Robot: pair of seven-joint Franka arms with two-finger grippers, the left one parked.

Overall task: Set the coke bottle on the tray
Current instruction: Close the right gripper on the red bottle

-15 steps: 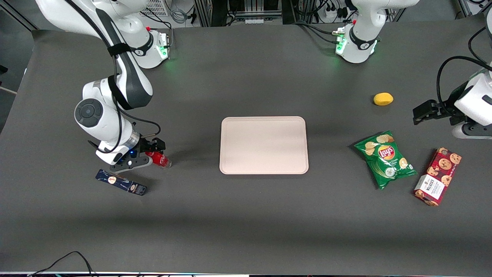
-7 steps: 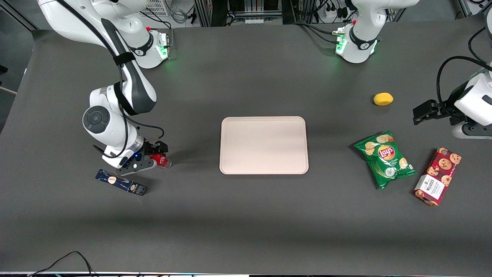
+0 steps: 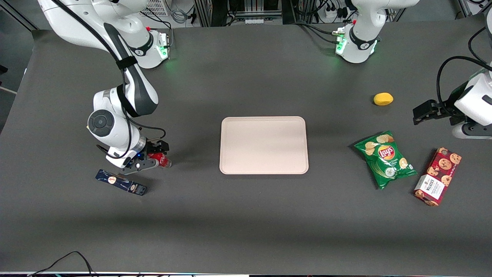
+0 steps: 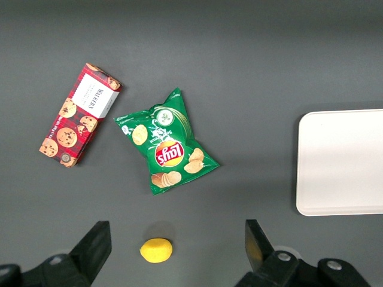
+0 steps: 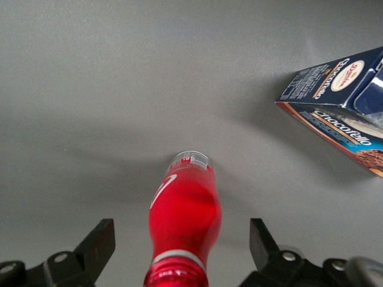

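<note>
Right wrist view: my claw (image 5: 179, 251) is spread wide, one finger (image 5: 99, 245) on each side of the coke bottle (image 5: 184, 221), not touching it yet. Bottle stands on the worktop (image 3: 246, 215) toward my end, just beside the dark blue box (image 3: 121, 182), well apart from the tray (image 3: 263, 145). Step in hand looks like the grasp approach. Next I'd need to squeeze on the bottle body, lift clear, then carry it over to the tray. Round bottle may tip if I pinch off-centre.
</note>
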